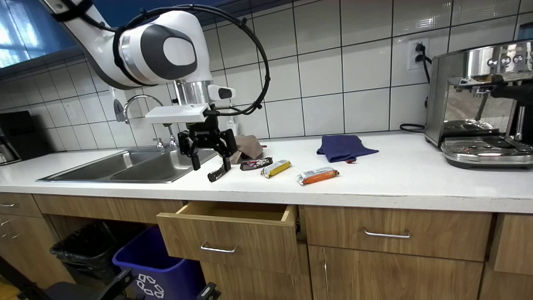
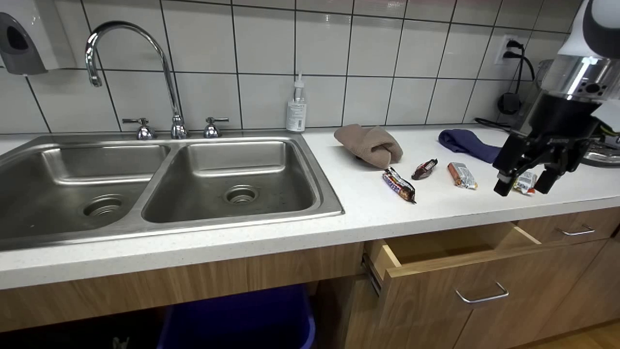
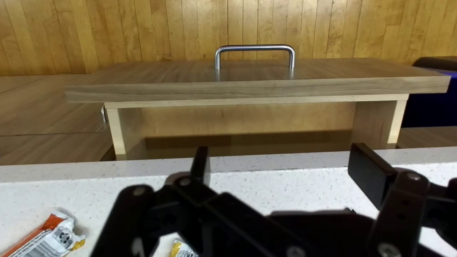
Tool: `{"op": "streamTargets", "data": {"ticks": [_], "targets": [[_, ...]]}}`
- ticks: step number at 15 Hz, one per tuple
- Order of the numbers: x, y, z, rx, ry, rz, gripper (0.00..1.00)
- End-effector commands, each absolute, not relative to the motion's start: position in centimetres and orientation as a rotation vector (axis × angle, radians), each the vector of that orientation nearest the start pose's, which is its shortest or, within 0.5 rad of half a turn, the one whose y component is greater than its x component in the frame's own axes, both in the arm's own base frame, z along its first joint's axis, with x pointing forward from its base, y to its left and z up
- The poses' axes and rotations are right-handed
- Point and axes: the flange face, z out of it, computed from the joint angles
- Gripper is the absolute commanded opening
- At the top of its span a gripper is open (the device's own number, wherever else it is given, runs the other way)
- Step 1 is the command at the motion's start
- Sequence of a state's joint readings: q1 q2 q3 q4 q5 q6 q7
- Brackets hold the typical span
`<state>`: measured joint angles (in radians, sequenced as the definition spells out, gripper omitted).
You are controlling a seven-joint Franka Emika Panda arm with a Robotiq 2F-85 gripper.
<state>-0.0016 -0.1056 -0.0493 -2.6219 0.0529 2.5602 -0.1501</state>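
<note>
My gripper (image 1: 211,163) is open, with nothing between its fingers, above the white counter; it also shows in an exterior view (image 2: 523,187) and in the wrist view (image 3: 280,166). An open wooden drawer (image 1: 229,239) lies just beyond the fingertips in the wrist view (image 3: 250,91). Wrapped bars lie on the counter: a dark one (image 1: 216,174) near a fingertip, another dark one (image 1: 256,163), a yellow one (image 1: 275,168) and an orange one (image 1: 319,176). In the wrist view the orange bar (image 3: 48,237) is at lower left; the yellow bar (image 3: 184,250) is mostly hidden by the gripper.
A brown cloth (image 2: 370,144) lies by the double sink (image 2: 329,194). A navy cloth (image 1: 346,147) lies farther along the counter (image 1: 399,179). A coffee machine (image 1: 487,100) stands at its end. A blue recycling bin (image 1: 162,271) and a black-lined bin (image 1: 89,246) stand below.
</note>
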Motion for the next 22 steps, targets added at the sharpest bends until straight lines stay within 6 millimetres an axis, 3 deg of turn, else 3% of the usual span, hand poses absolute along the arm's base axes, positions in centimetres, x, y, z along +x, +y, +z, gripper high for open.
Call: {"op": "streamTargets", "data": {"ticks": [1, 11, 22], "targets": [[43.6, -1.7, 27.5, -3.126, -0.051, -0.107, 1.00], [44.3, -2.0, 22.5, -3.161, -0.026, -0.067, 1.00], [45.7, -2.0, 18.7, -3.195, -0.058, -0.020, 1.00]]}}
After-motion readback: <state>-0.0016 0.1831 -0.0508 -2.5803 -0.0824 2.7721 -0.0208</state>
